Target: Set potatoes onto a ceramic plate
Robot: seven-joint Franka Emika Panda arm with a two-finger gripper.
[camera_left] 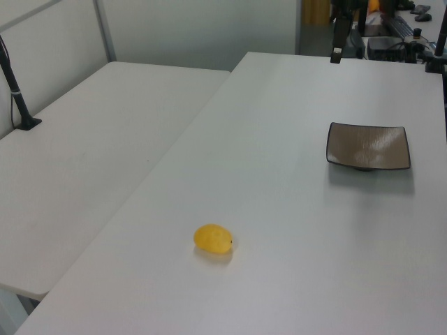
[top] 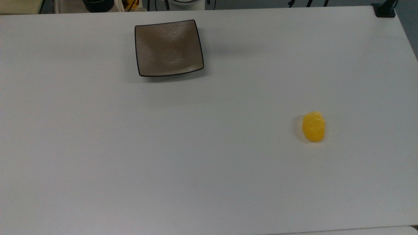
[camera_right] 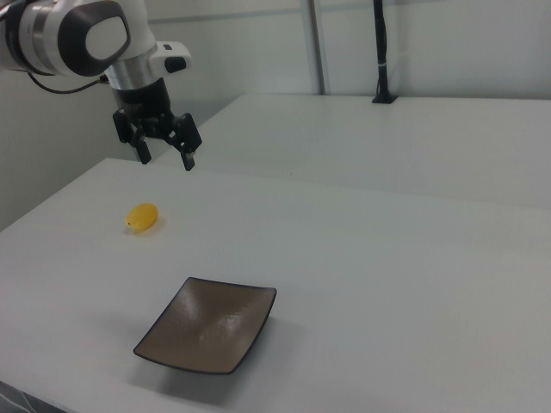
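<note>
The small bright yellow-orange oval potato (top: 313, 127) lies on the white table (top: 209, 163), well apart from the empty square glossy brown ceramic plate (top: 169, 47). The black two-finger gripper (camera_right: 166, 159) hangs above, fingers spread and empty, seemingly beyond the potato. Reaching comes first: descend over it and close.

Bright yellow-orange potato (top: 313, 127), glossy brown-taupe plate (top: 168, 48) with dark rim, white table (top: 209, 163).

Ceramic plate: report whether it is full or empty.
Empty. The ceramic plate shows bare brown glaze in all three views, and the potato lies on the white table, well apart from it.
</note>
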